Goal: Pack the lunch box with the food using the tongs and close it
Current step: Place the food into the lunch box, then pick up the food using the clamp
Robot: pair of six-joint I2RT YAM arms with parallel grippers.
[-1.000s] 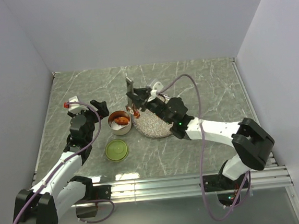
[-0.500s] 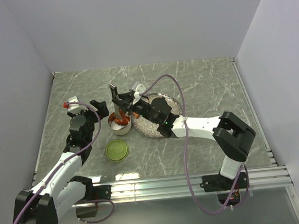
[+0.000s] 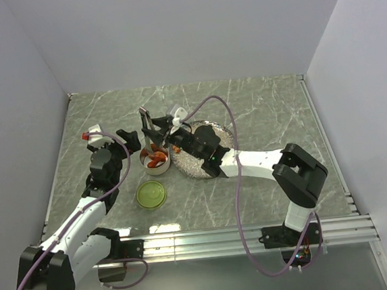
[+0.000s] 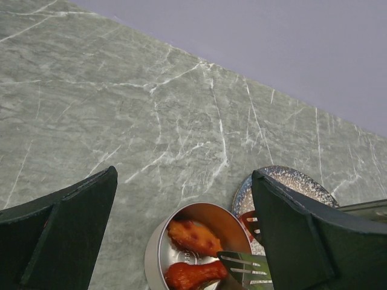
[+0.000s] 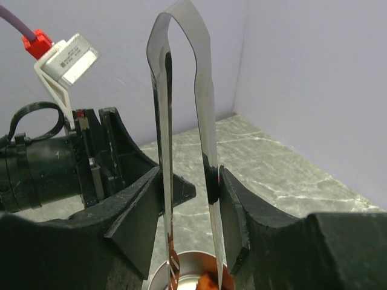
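Top external view: we are seeing the right hand [image 3: 164, 131] holding the tongs [image 3: 148, 125] upright over the lunch box [image 3: 156, 170].
Right hand: we are pinching both arms of the tongs between our fingers [image 5: 140, 208], joined end up, tips dipping at the tin's mouth.
Left hand [image 4: 184, 175]: we are keeping it spread wide and empty, just left of the lunch box.
Food [image 4: 190, 237]: orange pieces are lying inside the tin.
Lunch box: sitting on the desk [image 3: 272, 111], just beside the plate [image 3: 205, 165].
Lid [image 3: 151, 194]: lying on the desk, near the tin.

White arms [image 3: 259, 159], black joints (purple cables [image 3: 238, 209])
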